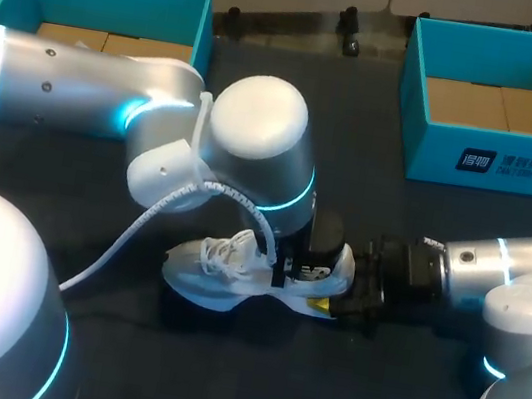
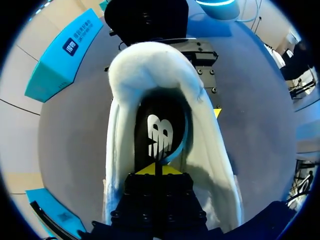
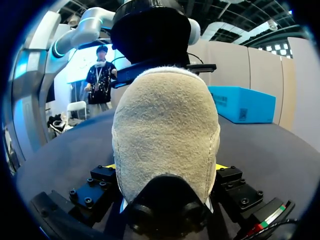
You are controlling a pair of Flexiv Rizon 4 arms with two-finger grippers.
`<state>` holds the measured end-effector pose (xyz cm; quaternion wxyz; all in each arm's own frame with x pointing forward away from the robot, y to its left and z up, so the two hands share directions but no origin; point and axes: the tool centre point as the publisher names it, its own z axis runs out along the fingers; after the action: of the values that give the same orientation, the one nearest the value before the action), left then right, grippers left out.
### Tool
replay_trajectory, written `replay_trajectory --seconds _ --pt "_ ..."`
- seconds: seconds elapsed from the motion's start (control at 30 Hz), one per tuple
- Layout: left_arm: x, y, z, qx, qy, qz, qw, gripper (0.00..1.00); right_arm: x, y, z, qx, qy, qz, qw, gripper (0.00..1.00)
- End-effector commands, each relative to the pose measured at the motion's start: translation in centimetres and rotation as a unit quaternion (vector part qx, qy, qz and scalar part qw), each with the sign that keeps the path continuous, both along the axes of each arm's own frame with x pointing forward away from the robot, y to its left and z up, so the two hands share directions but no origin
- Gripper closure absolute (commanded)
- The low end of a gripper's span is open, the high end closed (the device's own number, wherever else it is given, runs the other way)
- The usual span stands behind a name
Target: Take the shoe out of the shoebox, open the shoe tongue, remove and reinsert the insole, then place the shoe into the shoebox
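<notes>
narrow at the left gripper (image 2: 155,169), tips together, down inside the shoe (image 1: 207,286) over the insole (image 2: 160,137); cannot tell if pinching it. clamped on the heel (image 3: 165,125) with the right gripper (image 3: 165,169). lying on the table (image 1: 216,384), heel toward the right arm.

Dark table (image 1: 246,389) evenly lit from overhead, soft shadow cast under the shoe (image 1: 223,279), white shell of the left arm (image 1: 259,117) brightened by mild glare, cyan ring lights seen glowing on it.

Dark table (image 1: 387,391), left shoebox (image 1: 105,0), right shoebox (image 1: 436,146), white shoe (image 1: 217,283) apparently resting mid-table
</notes>
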<state>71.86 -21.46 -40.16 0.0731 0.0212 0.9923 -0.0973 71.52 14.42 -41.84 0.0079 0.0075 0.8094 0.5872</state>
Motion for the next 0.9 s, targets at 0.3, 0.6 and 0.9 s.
replay_trajectory --seconds 0.3,0.6,0.9 --pt "0.8 0.8 2.4 -0.019 0.091 -0.004 0.996 1.00 -0.5 0.5 -0.1 -0.002 0.000 0.001 1.000 1.00" --pt "0.9 1.1 4.1 -0.038 0.149 -0.001 0.988 1.00 -0.5 0.5 -0.1 -0.002 0.000 0.001 1.000 1.00" --pt "0.7 1.3 4.9 -0.045 0.172 -0.008 0.984 1.00 -0.5 0.5 -0.1 -0.002 0.000 0.001 1.000 1.00"
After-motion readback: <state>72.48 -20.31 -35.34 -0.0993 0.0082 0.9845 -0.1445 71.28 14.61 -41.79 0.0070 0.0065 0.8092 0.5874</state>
